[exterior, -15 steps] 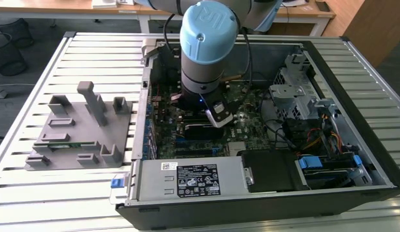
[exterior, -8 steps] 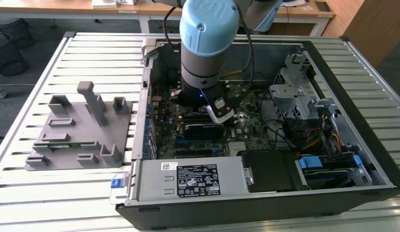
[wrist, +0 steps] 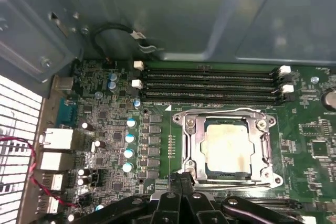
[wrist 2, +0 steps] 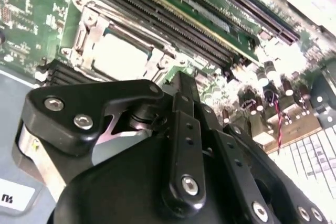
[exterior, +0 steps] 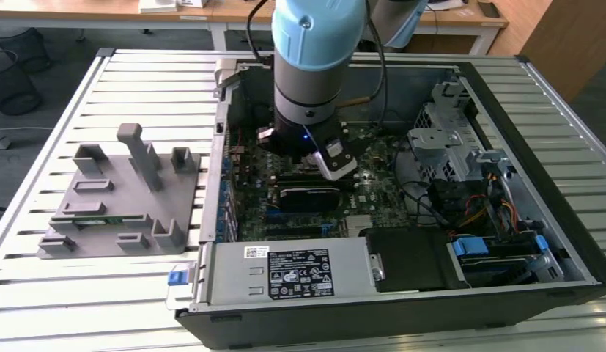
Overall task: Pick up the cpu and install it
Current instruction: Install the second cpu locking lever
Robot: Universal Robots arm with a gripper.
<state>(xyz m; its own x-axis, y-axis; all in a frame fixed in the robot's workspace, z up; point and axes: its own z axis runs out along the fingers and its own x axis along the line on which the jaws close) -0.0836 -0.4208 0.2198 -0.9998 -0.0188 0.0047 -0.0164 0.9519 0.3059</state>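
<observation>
**Exterior view.** The arm [exterior: 308, 66] reaches down into the open case [exterior: 537, 169], which lies on a slatted table [exterior: 146, 81]. The gripper [exterior: 332, 163] hangs low over the board [exterior: 246, 198] at the centre of the frame. A grey fixture [exterior: 117, 198] stands on the table at the exterior view's left, close beside the case. The cpu's place cannot be made out here.

**Second wrist view.** The cpu [wrist 2: 118, 56] lies inside the socket [wrist 2: 84, 35], its pale top facing up. The gripper [wrist 2: 181, 85] is near the socket's edge and apart from the chip. It is clenched shut, and nothing is seen in its grasp.

**First wrist view.** The cpu [wrist: 227, 148] sits within the socket [wrist: 190, 145] frame and looks level. The memory slots [wrist: 210, 82] run just beside the socket. The gripper [wrist: 181, 179] is at the socket's near edge. Whether the frame is latched cannot be told.

**Hazards (judgement).**
- With the gripper this close, a sideways drift could catch the socket frame or its wire lever.
- If the chip is slightly off its seat, downward pressure could bend the contacts beneath it.
- Knocking the frame could shift the chip.
- The case wall and loose cables crowd the arm, so snagging is possible.
</observation>
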